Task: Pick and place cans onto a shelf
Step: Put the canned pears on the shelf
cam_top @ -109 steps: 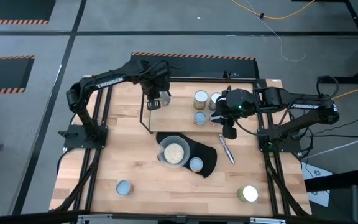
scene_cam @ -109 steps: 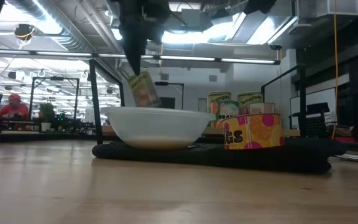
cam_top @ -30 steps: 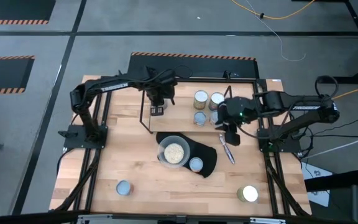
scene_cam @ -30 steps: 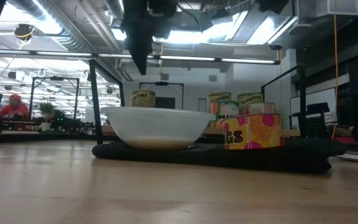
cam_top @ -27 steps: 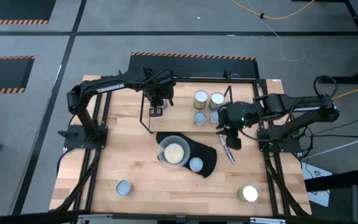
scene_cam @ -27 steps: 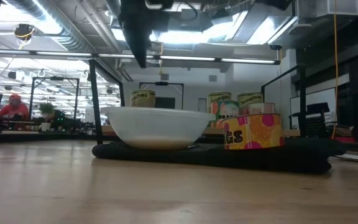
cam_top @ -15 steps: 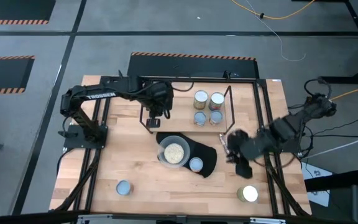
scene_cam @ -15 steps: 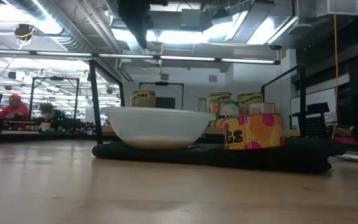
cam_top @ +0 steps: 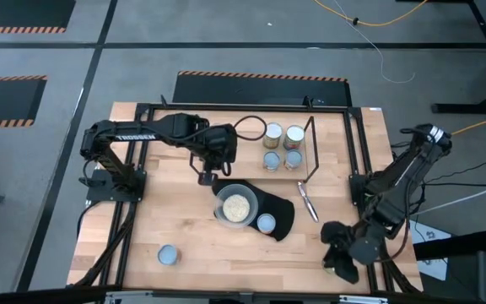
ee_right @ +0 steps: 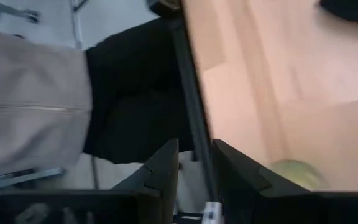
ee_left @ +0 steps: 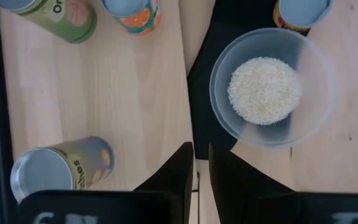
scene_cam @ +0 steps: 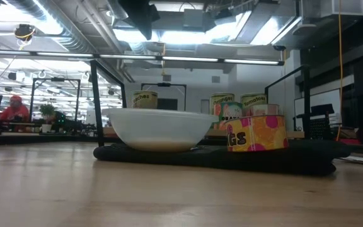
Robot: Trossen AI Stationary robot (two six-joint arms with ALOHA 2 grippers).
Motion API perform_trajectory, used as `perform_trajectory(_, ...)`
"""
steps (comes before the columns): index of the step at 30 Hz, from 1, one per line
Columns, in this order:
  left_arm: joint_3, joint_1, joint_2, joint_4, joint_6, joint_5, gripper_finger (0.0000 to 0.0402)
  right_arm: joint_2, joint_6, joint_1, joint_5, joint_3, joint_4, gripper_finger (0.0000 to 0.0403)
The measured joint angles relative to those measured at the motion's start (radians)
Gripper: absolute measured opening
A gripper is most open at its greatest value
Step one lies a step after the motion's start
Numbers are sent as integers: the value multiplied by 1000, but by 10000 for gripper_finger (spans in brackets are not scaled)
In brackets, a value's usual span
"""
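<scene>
Four cans (cam_top: 282, 145) stand in the black wire shelf (cam_top: 312, 152) at the far middle. A fifth can (ee_left: 55, 168) with a silver top stands at the shelf's left end. My left gripper (cam_top: 207, 175) hangs above the shelf's near left corner, beside the bowl, its fingers (ee_left: 199, 163) a narrow gap apart with nothing between them. My right gripper (cam_top: 342, 263) is well above the table's near right corner, narrowly open and empty. In the right wrist view a pale-topped can (ee_right: 294, 171) shows just beside its fingers. Other cans stand on the black mat (cam_top: 266, 223) and near the front left (cam_top: 168, 254).
A clear bowl of pale grains (cam_top: 235, 205) sits on the black mat (cam_top: 283, 213). A silver pen-like tool (cam_top: 309, 203) lies right of it. The table's black frame rail (ee_right: 188, 93) runs under my right gripper; a person's clothing (ee_right: 30, 106) shows beyond that edge.
My left gripper has drawn away from the can at the shelf's left end, toward the near edge and the bowl, rising a little. My right gripper has swung from the shelf's right end to the near right corner, sinking and rolling as it went.
</scene>
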Motion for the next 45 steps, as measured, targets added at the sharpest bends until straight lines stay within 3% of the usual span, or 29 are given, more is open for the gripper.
perform_trajectory(5, 0, -2, 0, 13, -51, 0, 44, 0, 51, 16, -21, -52, 75, 101)
perform_trajectory(14, 0, -1, 0, 23, -54, 0, 44, 0, 251, 16, -105, -77, 13, 101)
perform_trajectory(18, 0, -1, 0, 24, -54, 0, 44, 0, 252, 16, -157, -77, -70, 97)
perform_trajectory(29, 0, -1, 1, 46, -53, -1, 44, 0, 219, 16, -157, -78, -294, 86)
perform_trajectory(45, 0, -1, 1, 46, -53, -1, 44, 0, 162, 16, -121, -78, -309, 86)
